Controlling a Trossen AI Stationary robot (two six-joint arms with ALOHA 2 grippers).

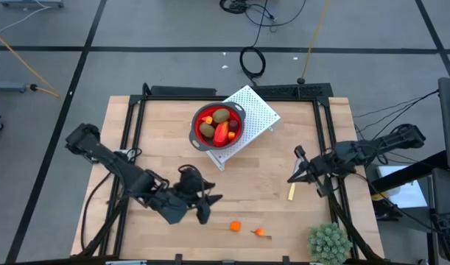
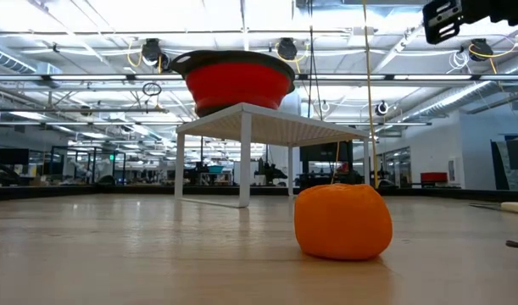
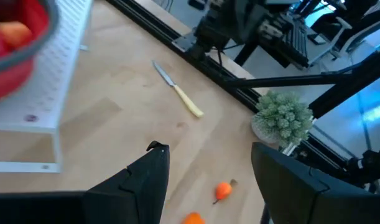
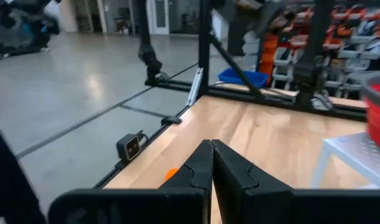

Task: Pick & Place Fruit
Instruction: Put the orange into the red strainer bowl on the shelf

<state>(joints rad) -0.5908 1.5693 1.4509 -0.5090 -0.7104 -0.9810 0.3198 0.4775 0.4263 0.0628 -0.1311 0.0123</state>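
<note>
Left gripper (image 1: 208, 205): fingers spread wide, nothing between them, over the wooden table (image 1: 158, 132) toward its near edge. In the left wrist view the two dark fingers (image 3: 146, 180) stand apart with bare wood showing in the gap.

Just beyond the fingertips, on the table: a small orange fruit (image 1: 236, 226). Slightly farther the same way lies a second small orange piece with a short stem (image 1: 261, 232). Neither touches the gripper. The low view has the round orange fruit (image 2: 342, 221) sitting on the wood.

Farther out from the left gripper, toward the far side of the table: a red bowl with a dark rim (image 1: 218, 126) sits on a white perforated stand (image 1: 254, 110). Inside the bowl are an olive-brown oval (image 1: 222, 115), a longer red-orange piece (image 1: 222, 133), a dark red ball (image 1: 233, 125) and orange bits.

Across the table from the left gripper: a pale yellow stick with a blade, a toy knife (image 1: 291, 191), lying flat. Near the front corner on that side, a spiky green plant ball (image 1: 329, 242).

Right gripper (image 1: 292, 179): fingers pressed together, holding nothing, high above the knife at the right edge. The right wrist view shows the two fingers (image 4: 209, 167) meeting.
</note>
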